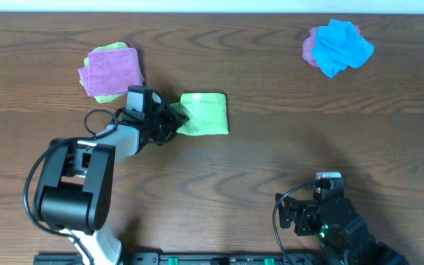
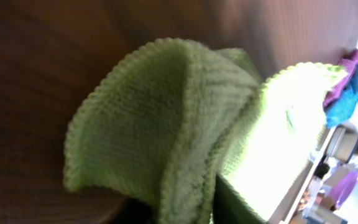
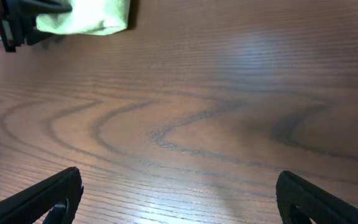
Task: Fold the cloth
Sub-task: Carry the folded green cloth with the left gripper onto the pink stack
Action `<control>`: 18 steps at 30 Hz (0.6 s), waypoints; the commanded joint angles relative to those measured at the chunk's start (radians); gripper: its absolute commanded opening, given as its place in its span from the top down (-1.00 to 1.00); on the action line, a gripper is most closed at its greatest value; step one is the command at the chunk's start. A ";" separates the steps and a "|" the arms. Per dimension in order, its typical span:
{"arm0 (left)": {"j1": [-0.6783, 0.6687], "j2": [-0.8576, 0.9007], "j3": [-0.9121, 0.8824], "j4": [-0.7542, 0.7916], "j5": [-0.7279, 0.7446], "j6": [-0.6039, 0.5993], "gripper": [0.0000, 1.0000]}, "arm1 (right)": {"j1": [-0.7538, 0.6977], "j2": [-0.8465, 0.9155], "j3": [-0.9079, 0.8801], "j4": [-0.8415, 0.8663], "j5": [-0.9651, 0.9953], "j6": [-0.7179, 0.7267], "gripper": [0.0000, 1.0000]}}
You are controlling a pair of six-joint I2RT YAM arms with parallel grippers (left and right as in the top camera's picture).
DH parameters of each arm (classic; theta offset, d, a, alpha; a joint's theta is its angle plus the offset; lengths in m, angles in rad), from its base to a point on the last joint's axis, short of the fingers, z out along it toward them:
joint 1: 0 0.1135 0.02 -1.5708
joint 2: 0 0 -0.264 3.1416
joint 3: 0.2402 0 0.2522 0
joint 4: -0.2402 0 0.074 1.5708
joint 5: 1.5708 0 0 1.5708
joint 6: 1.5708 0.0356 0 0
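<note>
A green cloth (image 1: 206, 113) lies folded on the wooden table, left of centre. My left gripper (image 1: 174, 120) is at its left edge and is shut on that edge. In the left wrist view the green cloth (image 2: 166, 124) fills the middle of the frame, with a raised fold pinched between the fingers at the bottom. The cloth also shows far off in the right wrist view (image 3: 86, 17). My right gripper (image 3: 179, 193) is open and empty, raised over bare table near the front right edge (image 1: 316, 213).
A stack of folded pink and green cloths (image 1: 111, 71) lies at the back left, close behind the left arm. A crumpled heap of blue and purple cloths (image 1: 337, 46) lies at the back right.
</note>
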 commanded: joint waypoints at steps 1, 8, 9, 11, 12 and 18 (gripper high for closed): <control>-0.003 0.016 -0.014 0.040 -0.014 0.010 0.88 | -0.003 -0.007 -0.005 -0.001 0.018 0.014 -0.98; 0.000 0.015 -0.004 0.220 0.067 -0.005 0.89 | -0.003 -0.007 -0.005 -0.002 0.018 0.014 -0.99; 0.002 0.014 0.004 0.233 0.074 -0.020 0.88 | -0.003 -0.007 -0.005 -0.003 0.018 0.014 -0.99; 0.009 0.012 0.029 0.232 0.084 -0.039 0.88 | -0.003 -0.007 -0.005 -0.008 0.018 0.014 -0.99; 0.013 0.012 0.043 0.232 0.094 -0.047 0.89 | -0.003 -0.007 -0.005 -0.008 0.018 0.014 -0.98; 0.054 0.011 0.200 0.131 0.115 -0.060 0.88 | -0.003 -0.007 -0.005 -0.008 0.018 0.014 -0.98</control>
